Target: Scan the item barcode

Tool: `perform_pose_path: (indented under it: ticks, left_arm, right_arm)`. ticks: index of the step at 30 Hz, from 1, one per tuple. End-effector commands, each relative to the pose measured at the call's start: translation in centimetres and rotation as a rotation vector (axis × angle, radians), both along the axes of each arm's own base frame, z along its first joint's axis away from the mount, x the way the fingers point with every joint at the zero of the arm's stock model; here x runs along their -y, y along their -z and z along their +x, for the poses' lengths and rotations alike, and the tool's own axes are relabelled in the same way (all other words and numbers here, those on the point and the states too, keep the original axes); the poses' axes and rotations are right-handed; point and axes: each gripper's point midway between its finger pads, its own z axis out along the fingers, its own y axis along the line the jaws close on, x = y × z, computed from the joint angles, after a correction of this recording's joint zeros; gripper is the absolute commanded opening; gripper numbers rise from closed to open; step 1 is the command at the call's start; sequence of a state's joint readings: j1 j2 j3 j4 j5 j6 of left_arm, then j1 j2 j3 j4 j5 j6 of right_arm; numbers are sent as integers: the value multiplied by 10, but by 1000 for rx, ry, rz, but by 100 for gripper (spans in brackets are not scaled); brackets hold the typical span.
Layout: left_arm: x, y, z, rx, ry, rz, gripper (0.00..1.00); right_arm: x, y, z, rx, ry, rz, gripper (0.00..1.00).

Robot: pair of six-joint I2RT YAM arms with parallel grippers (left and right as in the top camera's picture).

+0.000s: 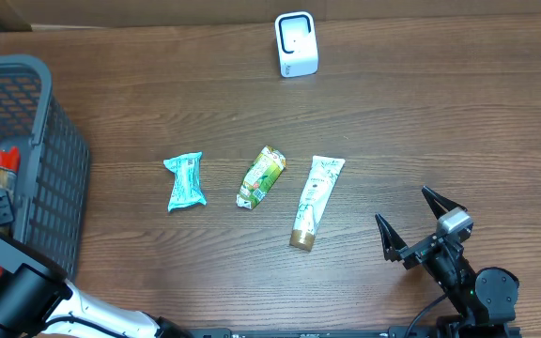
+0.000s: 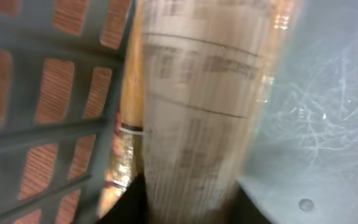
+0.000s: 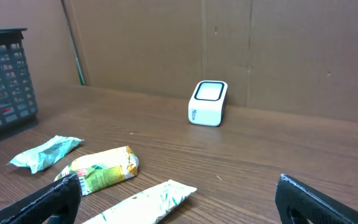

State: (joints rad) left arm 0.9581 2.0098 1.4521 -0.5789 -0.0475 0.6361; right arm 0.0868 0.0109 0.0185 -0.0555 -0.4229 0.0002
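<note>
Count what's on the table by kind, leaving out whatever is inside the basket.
Packets: 2, the teal packet and the green packet
Tubes: 1, the white tube
Scanners: 1, the white scanner
Baskets: 1, the grey basket
Total: 5

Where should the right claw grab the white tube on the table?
Probably mid-body of the white tube, right claw coming straight down, jaws across its narrow width. It lies flat, long and slim, apart from the green packet.
</note>
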Motion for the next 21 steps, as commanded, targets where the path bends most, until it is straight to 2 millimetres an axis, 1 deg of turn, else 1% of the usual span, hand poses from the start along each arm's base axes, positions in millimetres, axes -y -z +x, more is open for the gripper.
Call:
perform_pose_path:
  ticks: [1,8,9,11,12,14,21]
  left_arm:
    - [17,18,9,40,24,-95,4]
    - [31,19,19,80,46,-152,4]
    - [31,19,20,82,49,-153,10]
    - [33,19,22,80,54,-152,51]
    - [33,19,22,79,55,-151,69]
    - [32,19,23,81,56,-146,100]
    - [17,17,17,49,27,-79,100]
  right_arm:
    - [-2,3,-1,-3,-11,4,100]
    - [-2,3,-1,-3,-11,4,100]
    - [-2,3,-1,-3,-11,4,100]
    - [-2,3,-1,-3,-11,4,100]
    - [-2,3,-1,-3,-10,4,100]
    - [-2,3,-1,-3,-11,4,100]
    - [-2,3,-1,-3,-11,4,100]
